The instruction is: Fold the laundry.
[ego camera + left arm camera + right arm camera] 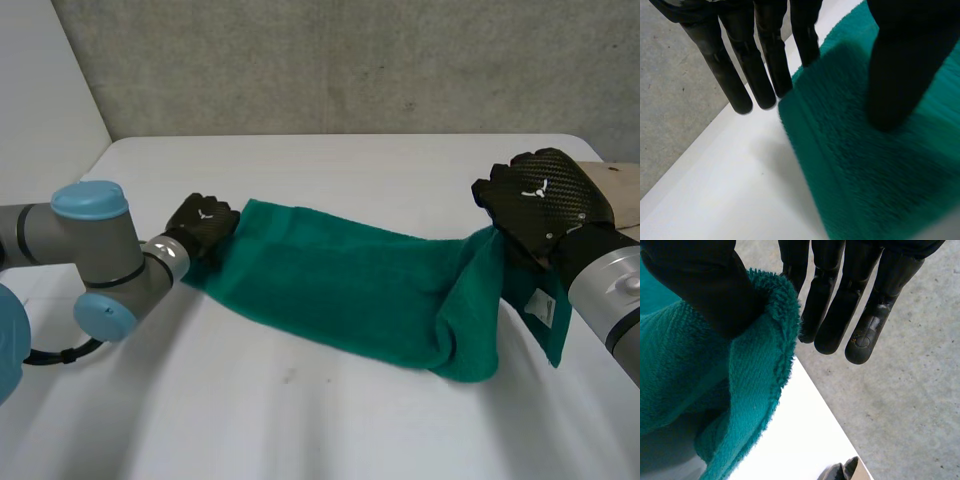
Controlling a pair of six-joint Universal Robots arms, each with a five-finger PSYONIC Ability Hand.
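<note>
A green towel (340,280) lies lengthwise on the white table (300,420). My left hand (203,225) rests at its left end. There the fingers (765,75) are straight, reaching just past the towel's corner (805,95), and the thumb (895,75) stands over the flat cloth. My right hand (540,195) holds the towel's right end lifted off the table, so the cloth folds back on itself. Its thumb (705,285) pinches the towel's edge (775,315) against a finger, while the other fingers (860,315) stay straight. A white tag (541,308) hangs from the lifted end.
A beige cloth lies at the table's right edge behind my right hand. Bare table spreads in front of the towel and behind it up to the far edge (350,136). Beyond that edge rises a grey wall (350,60).
</note>
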